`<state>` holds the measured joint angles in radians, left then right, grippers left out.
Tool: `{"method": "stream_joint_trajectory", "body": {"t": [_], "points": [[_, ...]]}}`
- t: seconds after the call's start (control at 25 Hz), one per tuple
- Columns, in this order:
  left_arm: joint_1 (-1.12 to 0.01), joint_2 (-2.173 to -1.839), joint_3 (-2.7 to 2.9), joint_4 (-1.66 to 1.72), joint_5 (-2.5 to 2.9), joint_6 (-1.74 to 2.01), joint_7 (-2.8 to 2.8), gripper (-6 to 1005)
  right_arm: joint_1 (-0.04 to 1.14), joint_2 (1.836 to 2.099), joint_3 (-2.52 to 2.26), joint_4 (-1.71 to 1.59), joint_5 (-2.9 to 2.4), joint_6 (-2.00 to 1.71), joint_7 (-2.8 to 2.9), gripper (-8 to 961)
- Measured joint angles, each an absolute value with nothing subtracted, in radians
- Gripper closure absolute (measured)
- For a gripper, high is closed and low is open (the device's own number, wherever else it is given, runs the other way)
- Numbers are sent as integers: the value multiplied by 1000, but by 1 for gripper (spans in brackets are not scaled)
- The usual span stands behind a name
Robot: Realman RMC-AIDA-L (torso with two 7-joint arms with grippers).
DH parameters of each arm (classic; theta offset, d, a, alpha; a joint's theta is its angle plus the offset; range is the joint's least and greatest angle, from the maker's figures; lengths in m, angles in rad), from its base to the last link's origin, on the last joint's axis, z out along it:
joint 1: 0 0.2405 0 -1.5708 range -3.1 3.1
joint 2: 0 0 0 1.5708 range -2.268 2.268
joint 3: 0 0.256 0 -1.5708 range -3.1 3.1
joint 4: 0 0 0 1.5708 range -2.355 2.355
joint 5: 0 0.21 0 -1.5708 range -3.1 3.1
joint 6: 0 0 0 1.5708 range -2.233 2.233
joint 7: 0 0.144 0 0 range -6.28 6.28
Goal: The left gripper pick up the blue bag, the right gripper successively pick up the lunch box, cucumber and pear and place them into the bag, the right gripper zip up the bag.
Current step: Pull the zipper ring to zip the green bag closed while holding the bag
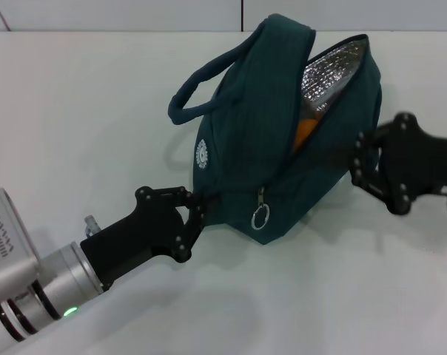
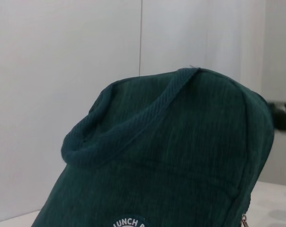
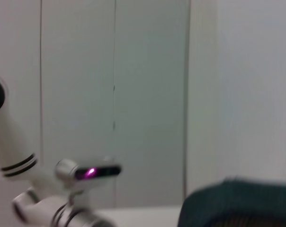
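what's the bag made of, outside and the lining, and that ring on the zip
The bag shell looks like matte teal ribbed fabric, perhaps corduroy: fine parallel ridges show in the left wrist view. The lining looks like quilted silver foil, shiny and dimpled, likely insulating. The zip ring looks like thin polished metal, though coated plastic is possible.

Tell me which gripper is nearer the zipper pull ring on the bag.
Left. The left gripper grips the bag at its lower corner, just beside the zipper pull ring. The right gripper is at the bag's opposite end, farther from the ring.
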<state>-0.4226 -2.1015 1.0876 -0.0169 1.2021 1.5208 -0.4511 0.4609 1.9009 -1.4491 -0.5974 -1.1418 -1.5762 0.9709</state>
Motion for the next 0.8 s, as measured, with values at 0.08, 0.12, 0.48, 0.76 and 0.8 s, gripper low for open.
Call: {"method": "stream_joint_trajectory", "body": {"t": [0.08,0.12,0.48,0.76,0.8], "points": [[-427,-2101,1088,-16,1202,1520,-463,942,463,1895,-1449,-591,-1190,-1580,1020,926],[-428,-2101,1088,-14,1202,1519,-463,941,463,1896,-1448,-590,-1218,-1581,1037,918],[-433,-2103,1107,-13,1203,1515,-464,945,464,1947,-1447,-583,-1351,-1539,1106,789],[-433,-2103,1123,-17,1205,1521,-465,944,470,2018,-1463,-618,-1468,-1393,1148,629],[-433,-2103,1126,-17,1206,1521,-465,944,471,2018,-1466,-618,-1469,-1387,1159,624]]}}
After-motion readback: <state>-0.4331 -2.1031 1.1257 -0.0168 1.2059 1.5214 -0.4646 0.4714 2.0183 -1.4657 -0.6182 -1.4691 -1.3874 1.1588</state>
